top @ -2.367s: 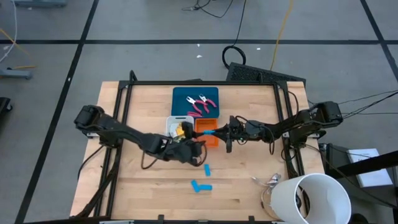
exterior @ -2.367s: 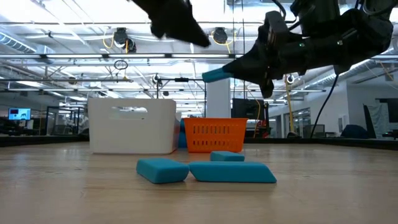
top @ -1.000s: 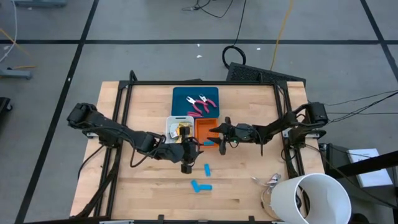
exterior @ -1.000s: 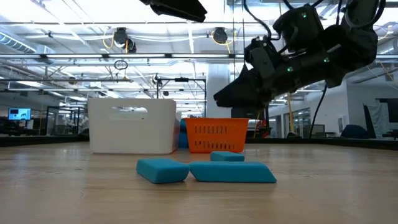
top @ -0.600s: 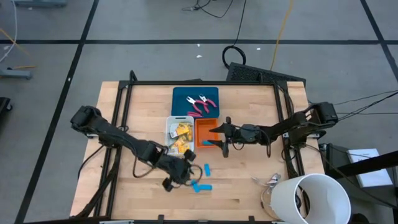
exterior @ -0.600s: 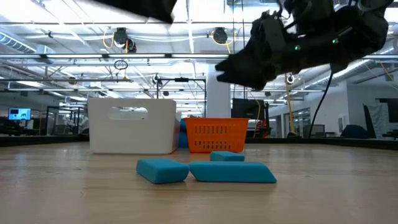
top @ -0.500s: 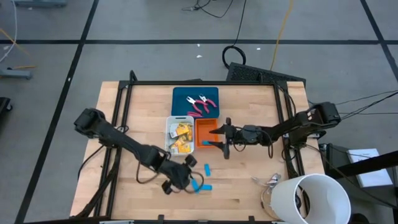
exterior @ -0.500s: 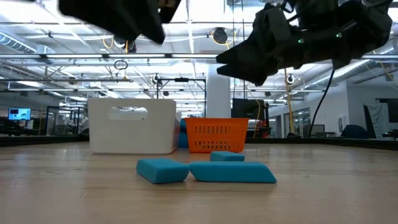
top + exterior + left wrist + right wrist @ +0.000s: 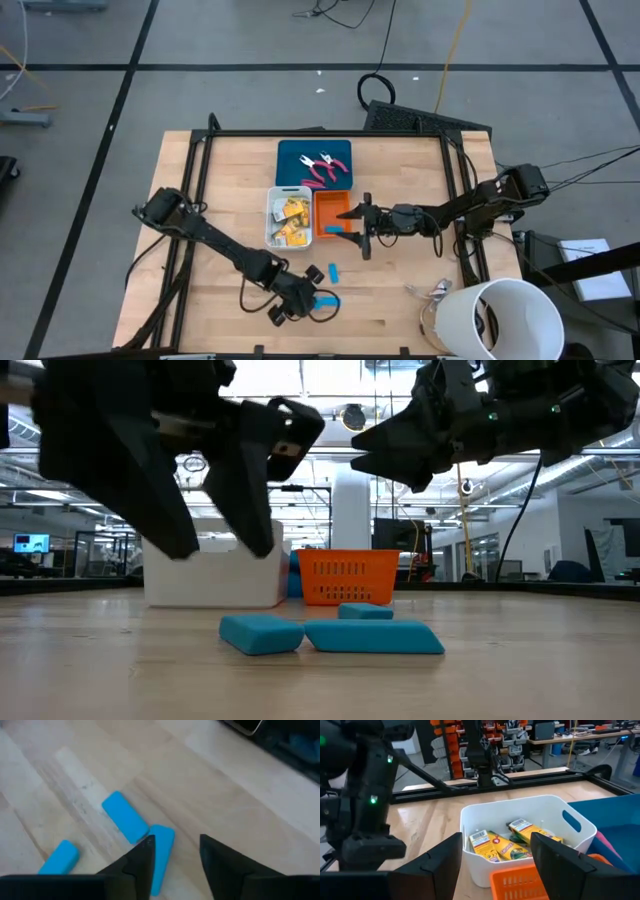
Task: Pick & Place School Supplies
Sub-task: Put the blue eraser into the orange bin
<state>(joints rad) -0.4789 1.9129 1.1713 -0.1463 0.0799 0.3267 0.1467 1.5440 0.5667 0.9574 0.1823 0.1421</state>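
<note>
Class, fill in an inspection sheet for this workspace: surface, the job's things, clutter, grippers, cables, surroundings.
Surface: wooden table, black frame.
Job's things: three blue pieces loose on the table; yellow pieces in the white tray; pink-handled tools in the teal tray; one blue piece in the orange tray.
Clutter: big white cup.
Grippers: left gripper open at the blue pieces; right gripper open, empty, at the orange tray.
Cables: on the floor behind the table.
Surroundings: workshop benches.
</note>
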